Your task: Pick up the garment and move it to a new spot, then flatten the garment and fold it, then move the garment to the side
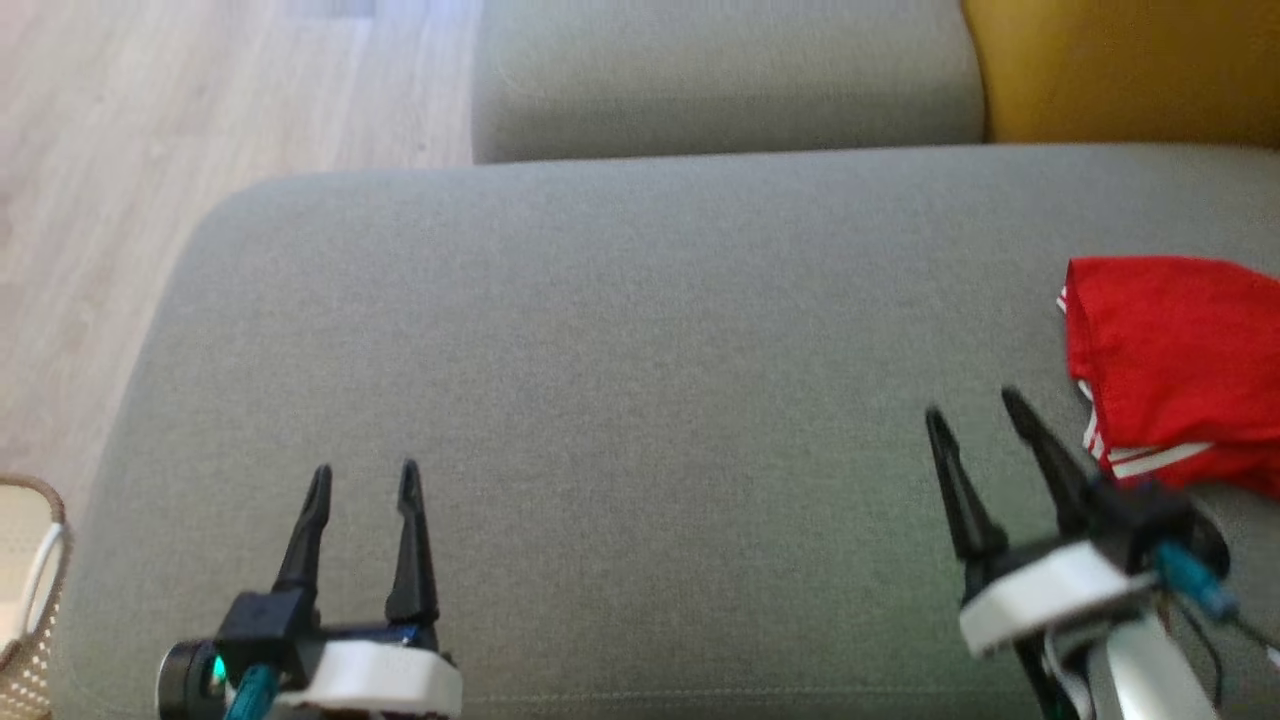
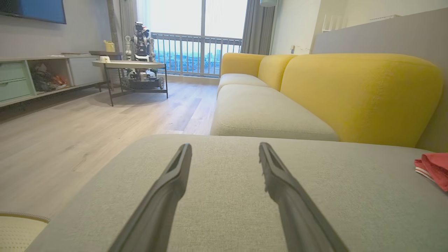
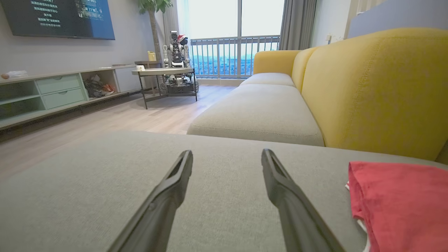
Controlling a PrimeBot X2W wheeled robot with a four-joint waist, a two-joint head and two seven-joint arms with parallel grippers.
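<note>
The garment (image 1: pixel 1175 365) is red with white stripes and lies folded at the right edge of the grey sofa seat (image 1: pixel 640 360); it also appears as the garment (image 3: pixel 402 206) and the garment (image 2: pixel 434 168). My right gripper (image 1: pixel 975 405) stands open just left of it, with nothing between its fingers, and my right gripper (image 3: pixel 226 157) is clear of the cloth. At the lower left my left gripper (image 1: pixel 365 480) is open and empty over bare cushion, seen as my left gripper (image 2: pixel 225 148) in its own wrist view.
A yellow backrest (image 1: pixel 1125 70) rises behind the seat at the far right. A second grey cushion (image 1: pixel 725 75) lies beyond. Wooden floor (image 1: pixel 150 150) runs on the left, with a woven basket (image 1: pixel 30 590) at the lower left. A low table (image 3: pixel 164 71) and another robot (image 3: pixel 176 49) stand far off.
</note>
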